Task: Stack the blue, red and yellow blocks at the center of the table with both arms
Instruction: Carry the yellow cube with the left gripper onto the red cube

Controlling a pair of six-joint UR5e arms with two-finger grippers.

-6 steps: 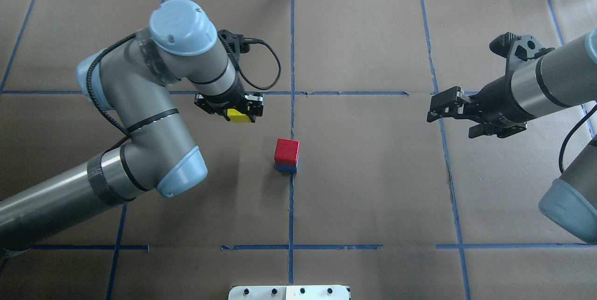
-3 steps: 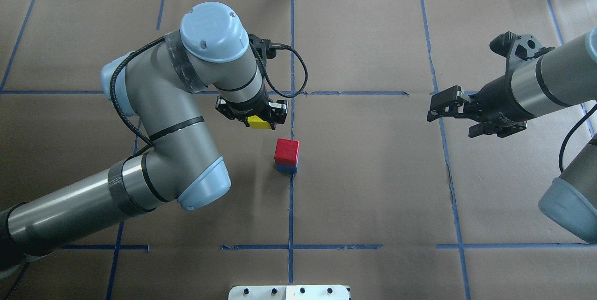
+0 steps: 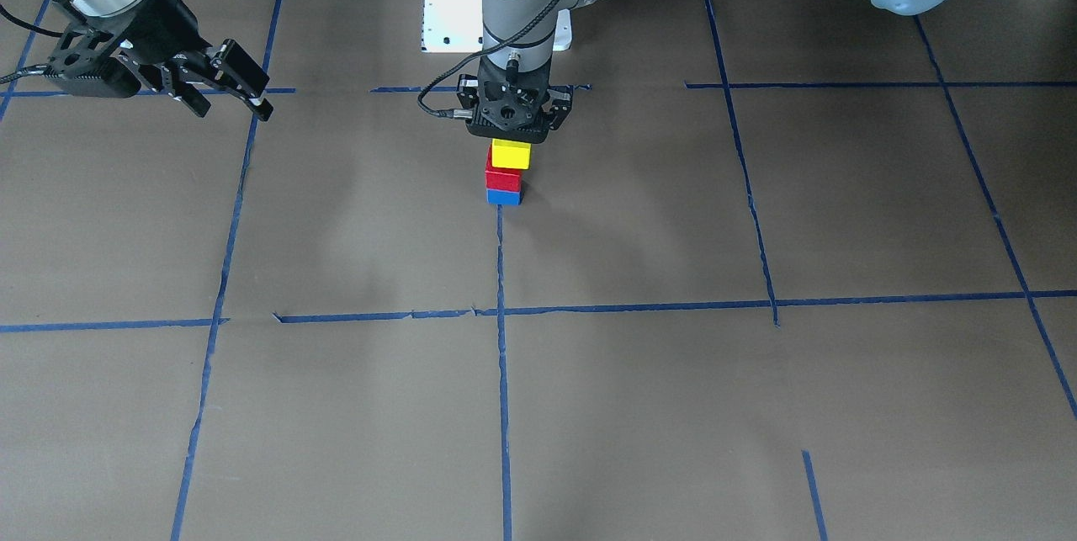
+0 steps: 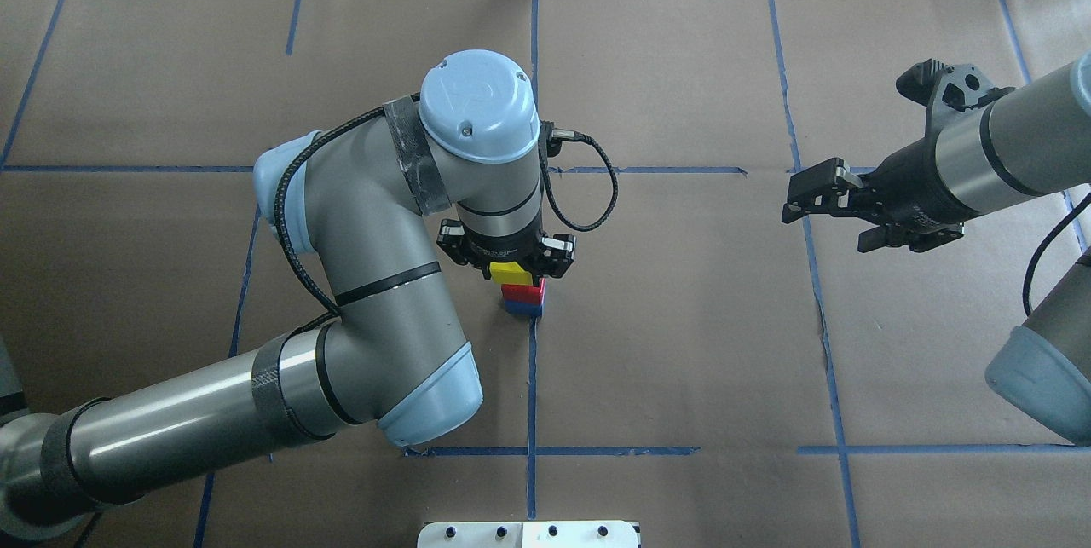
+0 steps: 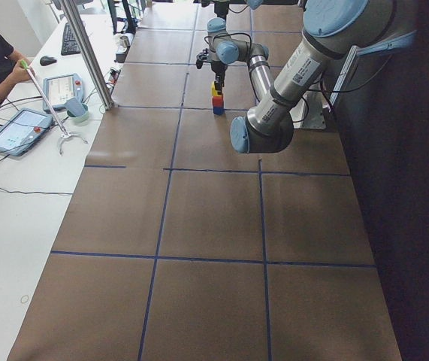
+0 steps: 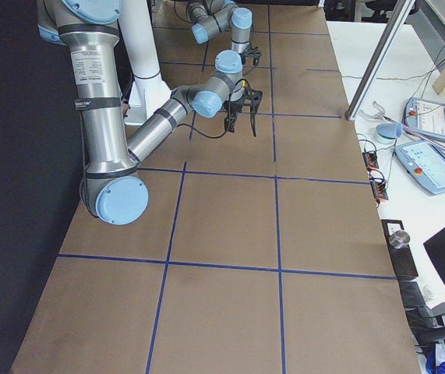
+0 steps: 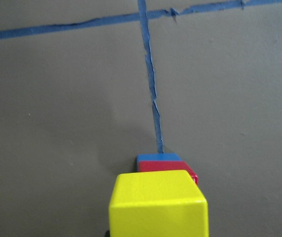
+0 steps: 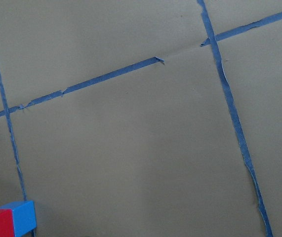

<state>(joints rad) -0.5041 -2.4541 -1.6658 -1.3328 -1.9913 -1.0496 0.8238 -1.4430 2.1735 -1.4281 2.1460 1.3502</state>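
Left gripper (image 3: 511, 140) clamps the yellow block (image 3: 511, 155) directly above the red block (image 3: 502, 179), which sits on the blue block (image 3: 504, 197) at mid-worktop, well apart from every edge. Judge two tiers done, with seating and release left to do. You cannot tell whether yellow touches red. Count one block per colour. Right gripper (image 3: 244, 95) hangs spread and empty toward the robot's right-hand edge.

Beneath the left gripper (image 5: 217, 80), yellow block (image 5: 216, 91), red block (image 5: 217, 100) and blue block (image 5: 218, 110) form one column.
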